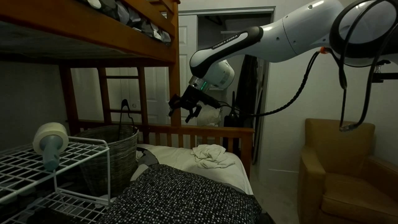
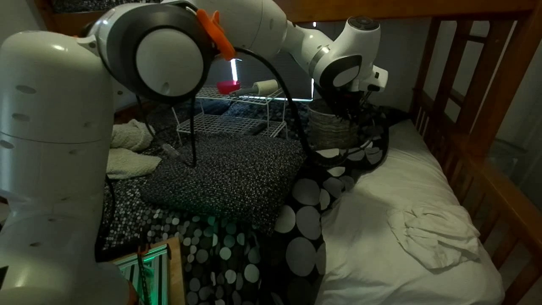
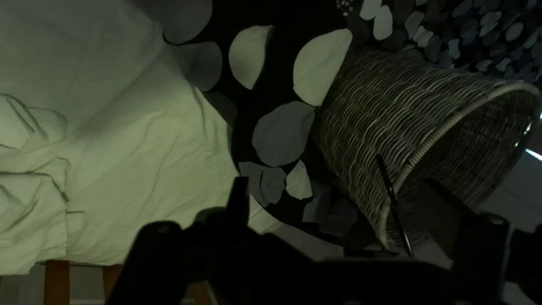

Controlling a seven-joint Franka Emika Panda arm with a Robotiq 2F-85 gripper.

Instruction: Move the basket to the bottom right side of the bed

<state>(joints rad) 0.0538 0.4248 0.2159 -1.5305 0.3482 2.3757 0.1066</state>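
Note:
The basket is a grey woven tapered bin standing upright on the bed near the ladder end. It also shows in an exterior view and the wrist view. Its thin dark handle stands up above the rim; part of it shows in the wrist view. My gripper is open and empty, above the bed and apart from the basket. In the wrist view the gripper spans the handle's line, and its right finger overlaps the basket's mouth. The bed's pale sheet lies beside the basket.
A white wire rack stands close to the basket, with a roller and a pink bowl on top. The upper bunk overhangs. A wooden rail edges the bed. A crumpled cloth lies on the sheet.

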